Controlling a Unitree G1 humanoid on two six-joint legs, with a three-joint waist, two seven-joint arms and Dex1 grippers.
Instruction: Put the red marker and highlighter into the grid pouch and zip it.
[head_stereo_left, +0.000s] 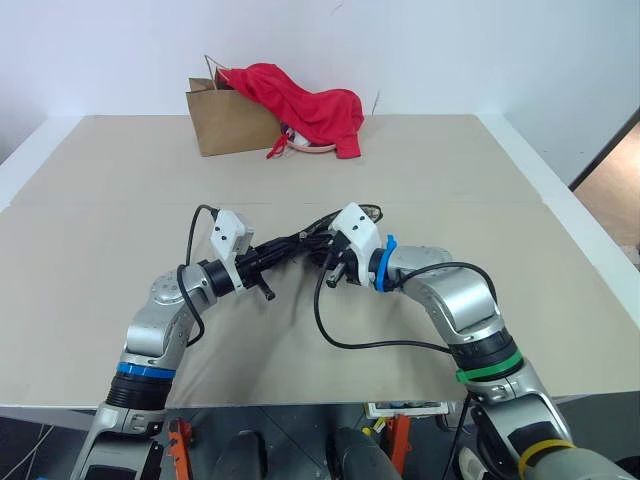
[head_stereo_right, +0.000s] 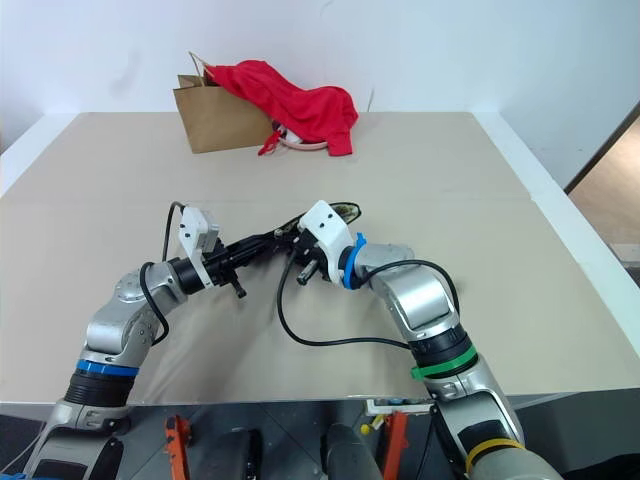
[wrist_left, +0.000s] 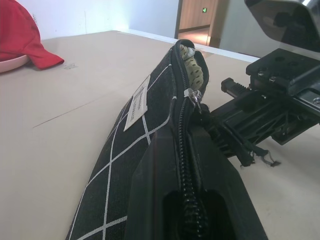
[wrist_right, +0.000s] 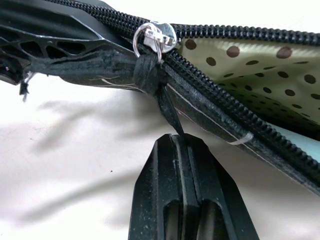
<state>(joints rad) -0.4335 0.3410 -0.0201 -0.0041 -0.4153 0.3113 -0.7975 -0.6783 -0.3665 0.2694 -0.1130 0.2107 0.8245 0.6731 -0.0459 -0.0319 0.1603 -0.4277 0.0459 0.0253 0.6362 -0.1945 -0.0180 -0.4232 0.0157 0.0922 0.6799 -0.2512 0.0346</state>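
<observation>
Grid pouch white label unreadable; left jaws clamp pouch, right jaws pinch zipper pull.

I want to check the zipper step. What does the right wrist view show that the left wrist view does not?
Right wrist view alone: the right gripper shut on the black zipper pull, below its silver ring.

Left wrist view alone: the white label, the red cloth, and the left gripper shut on the grid pouch.

Both: the zipper teeth and the dotted lining.
</observation>
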